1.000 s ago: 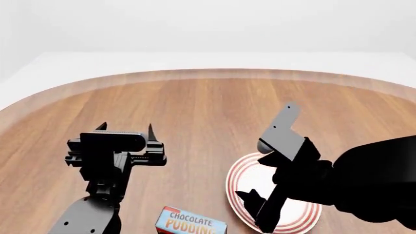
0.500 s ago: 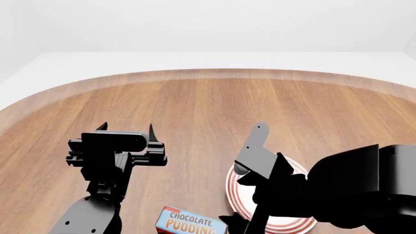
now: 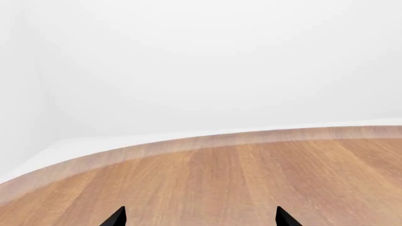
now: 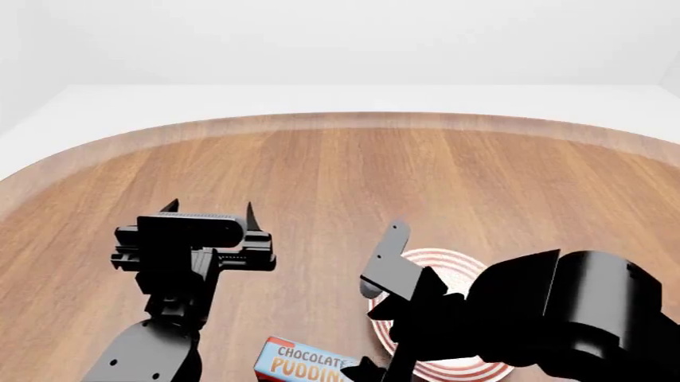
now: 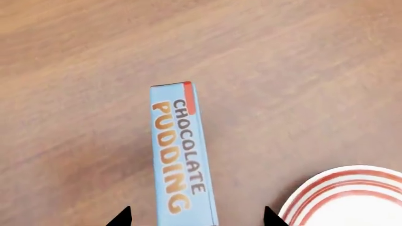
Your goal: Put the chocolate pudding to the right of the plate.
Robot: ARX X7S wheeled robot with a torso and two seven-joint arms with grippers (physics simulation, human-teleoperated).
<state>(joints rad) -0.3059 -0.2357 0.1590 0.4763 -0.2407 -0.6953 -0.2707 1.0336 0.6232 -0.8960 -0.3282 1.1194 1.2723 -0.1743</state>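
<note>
At the left of the head view, the left claw (image 4: 207, 211) is hovering over the wooden bench (image 4: 318, 175) with its two tips pointing up-frame and spread wide, gripping nothing; its own wrist camera is showing only bare wood between the tips. Moving right, at the bottom centre of that frame, the chocolate pudding (image 4: 310, 362) is lying on the bench with its light blue lettered face up, partly cut by the lower edge. Just right of it the right claw (image 4: 372, 372) is hanging low beside the box; in its wrist view the two dark tips are standing apart, wide, either side of the carton's near end, closing on nothing yet. Further right, the plate (image 4: 459, 267) is sitting close to the box, largely hidden by the right arm. The carton is looking light, stiff and smooth-faced, though probably crushable if squeezed hard, so I would judge the best hold to be across its narrow width, on the two long sides near the middle, with gentle pressure to keep it from slipping or pivoting.
</note>
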